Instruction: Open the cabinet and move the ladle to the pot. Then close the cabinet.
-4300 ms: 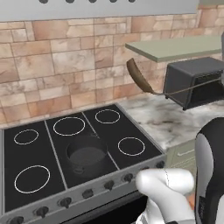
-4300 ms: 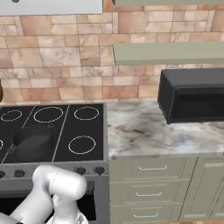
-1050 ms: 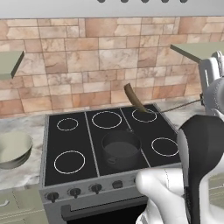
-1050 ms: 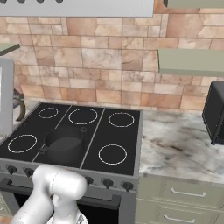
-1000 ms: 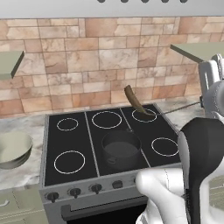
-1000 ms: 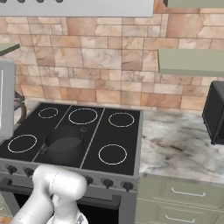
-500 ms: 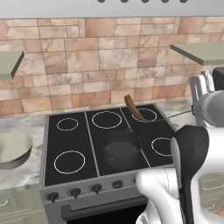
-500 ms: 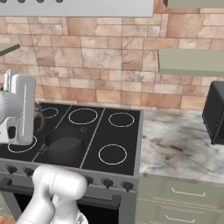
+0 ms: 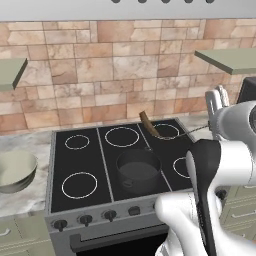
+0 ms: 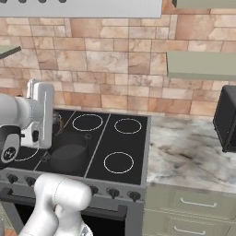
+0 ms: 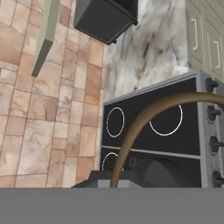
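We see the brick wall behind the stove, whose black top carries white-ringed burners. Marble counter runs to the stove's right, with pale green drawers under it. A black microwave stands at the far right of the counter, and a green shelf hangs on the wall above it.

The arm rises at the stove's front right in the left base view. Its gripper is at the stove's right edge, jaws pressed together and pinching the thin end of the ladle. From the right base view we cannot make out the finger tips themselves.

The ladle's handle runs from the hand leftward across the back-right burner; its brown scoop hangs tilted above the stove top, just behind the pot. In the hand view the handle arcs brown across the frame over the burners, and the pot's rim shows dark below it.

The pot sits at the stove's centre, apart from the ladle. A pale bowl rests on the counter left of the stove.
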Tool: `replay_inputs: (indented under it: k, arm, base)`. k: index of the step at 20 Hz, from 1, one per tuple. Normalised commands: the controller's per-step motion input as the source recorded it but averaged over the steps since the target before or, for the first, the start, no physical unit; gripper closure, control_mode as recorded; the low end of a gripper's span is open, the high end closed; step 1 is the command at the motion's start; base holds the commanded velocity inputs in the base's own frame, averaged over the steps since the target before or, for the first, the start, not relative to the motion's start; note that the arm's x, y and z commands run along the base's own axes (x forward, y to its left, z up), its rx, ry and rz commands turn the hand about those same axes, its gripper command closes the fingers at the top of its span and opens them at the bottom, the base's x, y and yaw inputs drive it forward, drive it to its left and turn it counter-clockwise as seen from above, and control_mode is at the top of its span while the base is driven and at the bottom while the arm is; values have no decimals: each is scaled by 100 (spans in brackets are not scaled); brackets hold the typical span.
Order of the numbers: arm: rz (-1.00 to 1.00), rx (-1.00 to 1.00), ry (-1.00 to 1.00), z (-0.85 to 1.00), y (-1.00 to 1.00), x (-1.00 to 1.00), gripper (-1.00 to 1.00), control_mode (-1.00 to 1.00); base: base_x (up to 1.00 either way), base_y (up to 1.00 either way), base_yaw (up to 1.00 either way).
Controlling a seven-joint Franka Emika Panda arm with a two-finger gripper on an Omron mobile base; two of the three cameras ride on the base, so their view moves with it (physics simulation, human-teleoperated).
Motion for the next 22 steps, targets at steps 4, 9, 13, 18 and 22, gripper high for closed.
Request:
replay_inputs:
  k: [4,9,13,18,22]
  arm:
    - [0,0,11,-36,-6,20,100,-100]
    - [0,0,2,-10,-5,6,100,-100]
    - [0,-2,0,0,-3,1,100,-100]
    - [0,-10,0,-3,0,0,100,-100]
    - [0,-14,0,-4,0,0,100,-100]
  base:
    - [0,0,0]
    - [0,0,0]
    - [0,0,0]
    - [0,0,0]
    - [0,0,0]
